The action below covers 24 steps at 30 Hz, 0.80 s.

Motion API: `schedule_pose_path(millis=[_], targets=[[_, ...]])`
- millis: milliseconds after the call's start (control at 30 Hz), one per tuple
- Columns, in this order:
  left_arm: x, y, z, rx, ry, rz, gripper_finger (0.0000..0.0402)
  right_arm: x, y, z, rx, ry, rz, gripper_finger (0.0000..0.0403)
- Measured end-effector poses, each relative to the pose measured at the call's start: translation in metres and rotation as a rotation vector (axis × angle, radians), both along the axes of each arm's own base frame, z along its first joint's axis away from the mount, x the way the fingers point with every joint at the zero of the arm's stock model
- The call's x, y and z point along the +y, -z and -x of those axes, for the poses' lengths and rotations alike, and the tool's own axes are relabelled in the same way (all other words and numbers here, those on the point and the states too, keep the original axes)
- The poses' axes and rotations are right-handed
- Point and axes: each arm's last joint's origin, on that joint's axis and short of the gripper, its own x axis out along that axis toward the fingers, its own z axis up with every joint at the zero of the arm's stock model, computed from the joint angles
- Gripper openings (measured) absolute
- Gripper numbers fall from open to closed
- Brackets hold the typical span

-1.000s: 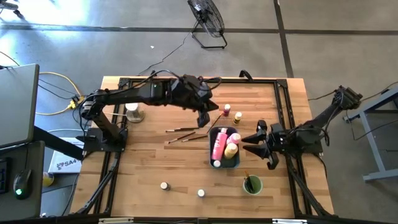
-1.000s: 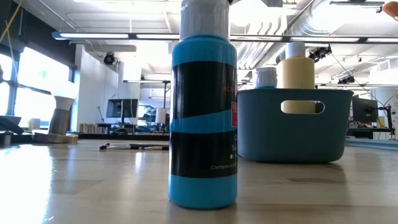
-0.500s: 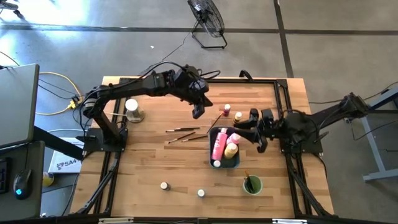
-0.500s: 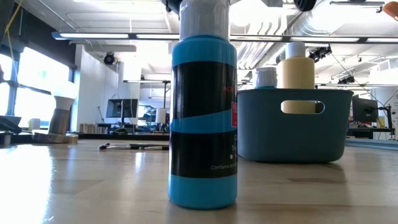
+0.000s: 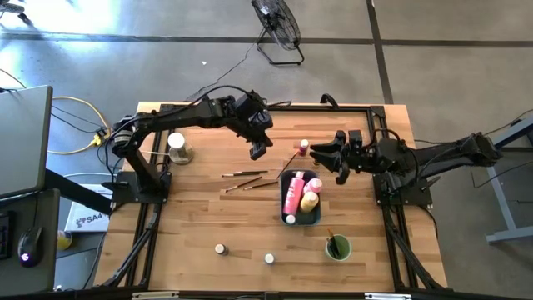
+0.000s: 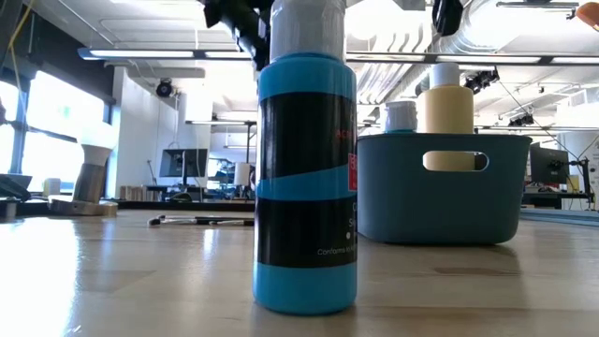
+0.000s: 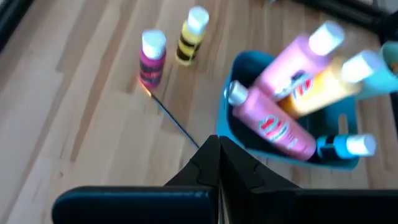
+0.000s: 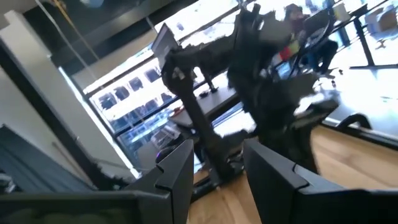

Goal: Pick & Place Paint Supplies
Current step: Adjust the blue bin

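The blue-grey tray [image 5: 301, 200] holds two pink squeeze bottles [image 7: 283, 127] and a yellow one [image 7: 323, 90]. A small pink bottle [image 7: 152, 59] and a small yellow one [image 7: 189, 42] stand on the table just beyond the tray's far side. Thin brushes [image 5: 244, 174] lie left of the tray. Two tiny jars [image 5: 220, 248] stand near the near edge. My left gripper [image 5: 256, 149] is shut and empty, raised above the brushes. My right gripper [image 5: 323, 156] is open and empty, hovering by the small bottles at the tray's far right corner.
A green cup [image 5: 338, 247] with a brush in it stands near the tray's near right side. A pale round object [image 5: 176, 147] sits at the left edge. A blue bottle [image 6: 304, 178] fills the low view close up. Bare wood lies between the brushes and the jars.
My right gripper has swung from the tray's right side toward the far edge and the left, ending by the small bottles. My left gripper has moved slightly to the left and come down lower. No object has moved.
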Motion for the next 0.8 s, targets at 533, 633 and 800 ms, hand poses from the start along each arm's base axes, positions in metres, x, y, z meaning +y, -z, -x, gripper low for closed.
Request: schedule_pose_path(millis=[533, 633, 800], targets=[[-0.002, 0.021, -0.007, -0.14, 0.117, 0.175, 0.0, -0.017, -0.002, -0.006, -0.048, 0.086, -0.003, 0.0133], [-0.002, 0.025, -0.007, -0.149, 0.116, 0.2, 0.0, -0.017, -0.002, -0.006, -0.046, 0.082, -0.002, 0.0133], [-0.003, 0.029, -0.008, -0.141, 0.048, 0.228, 0.0, -0.015, -0.002, -0.007, -0.041, 0.02, 0.036, 0.0133]])
